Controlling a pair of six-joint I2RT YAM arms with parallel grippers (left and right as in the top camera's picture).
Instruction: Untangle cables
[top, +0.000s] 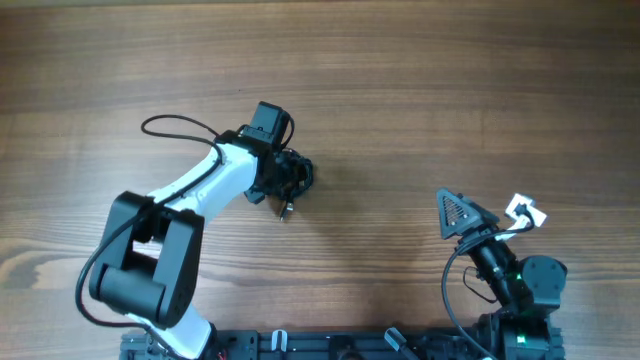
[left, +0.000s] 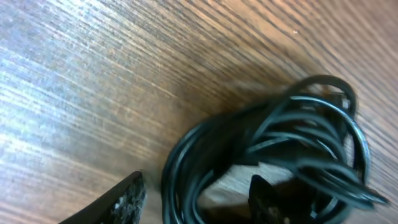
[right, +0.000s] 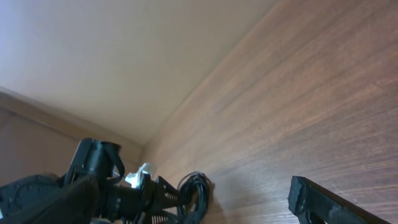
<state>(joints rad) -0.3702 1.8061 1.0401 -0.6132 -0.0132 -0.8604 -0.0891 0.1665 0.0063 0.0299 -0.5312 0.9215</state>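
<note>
The cables (top: 297, 176) are a small black coil on the wooden table (top: 420, 90), with a plug end (top: 284, 210) sticking out toward the front. My left gripper (top: 283, 178) is down at the coil. In the left wrist view the coil (left: 292, 143) fills the lower right. The left gripper (left: 196, 198) is open, with one finger outside the coil, one inside its loop, and a bundle of strands between them. My right gripper (top: 455, 214) is open and empty at the front right, far from the coil. The right wrist view shows the coil (right: 198, 185) in the distance.
A thicker black wire (top: 170, 124) loops out from the left arm over the table at the left. The right arm base (top: 525, 290) sits at the front right edge, with a small white tag (top: 524, 211) beside the right gripper.
</note>
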